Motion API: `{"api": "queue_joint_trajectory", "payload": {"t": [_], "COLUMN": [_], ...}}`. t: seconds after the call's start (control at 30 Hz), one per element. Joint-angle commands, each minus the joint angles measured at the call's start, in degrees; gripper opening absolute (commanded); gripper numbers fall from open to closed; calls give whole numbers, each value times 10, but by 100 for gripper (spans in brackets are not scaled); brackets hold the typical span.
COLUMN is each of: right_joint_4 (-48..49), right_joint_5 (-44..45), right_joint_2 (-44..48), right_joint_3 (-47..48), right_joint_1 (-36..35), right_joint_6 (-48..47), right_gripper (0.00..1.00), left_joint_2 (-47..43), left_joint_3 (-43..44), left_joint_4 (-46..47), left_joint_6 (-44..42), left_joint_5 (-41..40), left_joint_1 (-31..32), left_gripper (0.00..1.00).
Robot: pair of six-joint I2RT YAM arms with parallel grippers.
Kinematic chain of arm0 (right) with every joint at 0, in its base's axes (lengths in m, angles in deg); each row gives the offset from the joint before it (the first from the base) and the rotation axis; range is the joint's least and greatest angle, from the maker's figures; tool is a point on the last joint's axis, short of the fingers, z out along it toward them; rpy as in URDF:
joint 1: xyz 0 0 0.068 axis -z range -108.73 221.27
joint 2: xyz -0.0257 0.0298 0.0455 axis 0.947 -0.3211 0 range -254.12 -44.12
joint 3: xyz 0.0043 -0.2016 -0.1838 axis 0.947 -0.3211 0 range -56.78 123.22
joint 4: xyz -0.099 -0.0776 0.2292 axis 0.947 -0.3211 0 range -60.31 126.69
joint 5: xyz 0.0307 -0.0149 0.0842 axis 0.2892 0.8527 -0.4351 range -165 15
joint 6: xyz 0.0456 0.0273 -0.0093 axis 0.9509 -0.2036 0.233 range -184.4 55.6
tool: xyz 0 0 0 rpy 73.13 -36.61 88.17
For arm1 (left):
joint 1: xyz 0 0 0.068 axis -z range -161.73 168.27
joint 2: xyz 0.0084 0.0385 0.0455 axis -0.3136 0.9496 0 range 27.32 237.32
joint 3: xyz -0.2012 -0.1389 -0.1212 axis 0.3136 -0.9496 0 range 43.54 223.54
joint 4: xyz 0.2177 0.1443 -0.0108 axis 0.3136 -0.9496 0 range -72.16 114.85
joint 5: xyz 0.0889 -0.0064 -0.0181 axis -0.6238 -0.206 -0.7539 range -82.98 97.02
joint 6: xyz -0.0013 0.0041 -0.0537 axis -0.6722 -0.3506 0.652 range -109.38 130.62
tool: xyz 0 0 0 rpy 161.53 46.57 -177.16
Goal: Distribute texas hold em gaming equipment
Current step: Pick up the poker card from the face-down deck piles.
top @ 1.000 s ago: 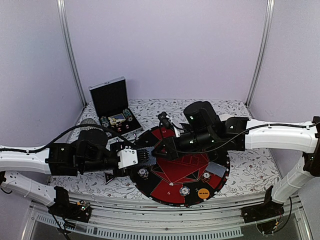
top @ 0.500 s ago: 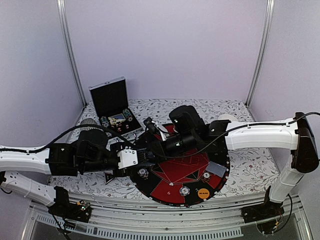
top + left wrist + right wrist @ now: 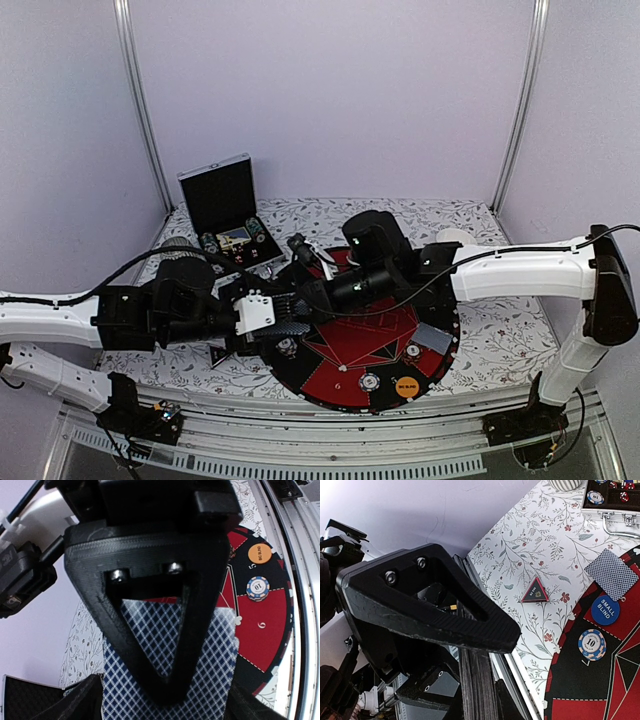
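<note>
Left gripper (image 3: 284,318) and right gripper (image 3: 300,295) are hovering tip to tip over the left rim of the mat (image 3: 345,345). Deck of cards (image 3: 210,670) is sitting behind the left finger (image 3: 150,630), off the table. Cannot tell if either gripper is wide or narrow, or which is gripping the deck. Small blind button (image 3: 605,611) and chip (image 3: 591,645) are lying on the mat edge, triangular marker (image 3: 535,591) is lying near them on the floral cloth (image 3: 520,545), and the big blind button (image 3: 259,554) is sitting at the near rim
</note>
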Motion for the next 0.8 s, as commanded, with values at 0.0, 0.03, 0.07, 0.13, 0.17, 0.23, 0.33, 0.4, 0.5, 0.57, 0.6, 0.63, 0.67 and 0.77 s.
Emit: {"api": "queue_joint_trajectory", "payload": {"t": [0.0, 0.03, 0.07, 0.13, 0.17, 0.23, 0.33, 0.4, 0.5, 0.57, 0.6, 0.63, 0.67, 0.77], "right_joint_4": [16, 16, 16, 15, 15, 16, 15, 13, 4, -2, -5, -9, -15, -38], "right_joint_5": [-1, 0, -1, -1, -2, -1, -1, 4, 19, 28, 33, 37, 44, 68], "right_joint_2": [27, 28, 28, 27, 26, 26, 25, 26, 29, 30, 32, 33, 34, 41], "right_joint_3": [-7, -6, -5, -4, -4, -4, -4, -6, -6, -8, -8, -9, -9, -10], "right_joint_1": [0, 0, 0, 1, 0, 1, 1, 1, 2, 3, 3, 4, 4, 5], "right_joint_6": [1, 1, 0, 0, 0, 0, 2, 3, 4, 2, 1, 1, 0, -3], "right_gripper": [2, 3, 2, 2, 2, 2, 3, 7, 22, 30, 34, 36, 36, 37], "left_joint_2": [2, 3, 4, 4, 4, 4, 4, 2, 1, 0, -1, -2, -2, -2], "left_joint_3": [-1, 0, 1, 1, 1, 1, 4, 4, 4, 5, 4, 4, 4, 3], "left_joint_4": [2, -1, -2, -2, -2, -3, -4, -3, -1, -1, -1, 0, 0, 2], "left_joint_6": [5, 6, 6, 5, 4, 4, 4, 4, 5, 6, 5, 5, 4, 3], "left_joint_5": [-1, 2, 5, 8, 9, 11, 14, 16, 21, 23, 23, 22, 21, 17], "left_joint_1": [-15, -15, -15, -15, -15, -15, -15, -15, -15, -15, -15, -15, -15, -15], "left_gripper": [80, 80, 80, 77, 74, 68, 59, 58, 58, 58, 58, 57, 57, 57]}}
